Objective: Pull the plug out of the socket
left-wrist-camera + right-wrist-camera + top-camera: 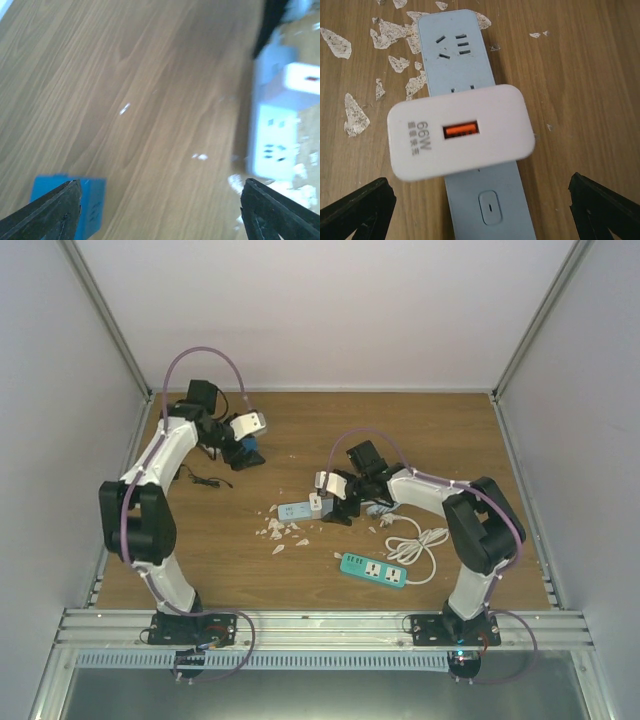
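**Sam:** What is the right gripper (480,181) doing?

**Mia:** Its two black fingers (357,210) are spread wide apart. They hold nothing. The white charger plug (460,131) sits between them, a bit ahead of the tips. Neither finger touches it.

**Sam:** Where is the plug?

**Mia:** It is on the middle of the pale blue power strip (465,55). It is plugged into the socket and not pulled off yet. It sits a little crooked. It says 66W on top and has an orange hole (461,130) for a cable. Free socket holes show past it, and a button (490,207) shows on the near side.

**Sam:** What lies around the strip?

**Mia:** White scraps (355,116) lie on the wooden table (590,75), mostly on one side of the strip.

**Sam:** And the left gripper (161,186)?

**Mia:** Its fingers are wide open too, with nothing in them. It hangs well apart from the plug, at the back left of the table. A blue block (92,205) sits on the table just beside one finger.

**Sam:** Anything else?

**Mia:** From the top camera, a green power strip (374,569) lies near the right arm. A white cord (425,540) is curled beside it.
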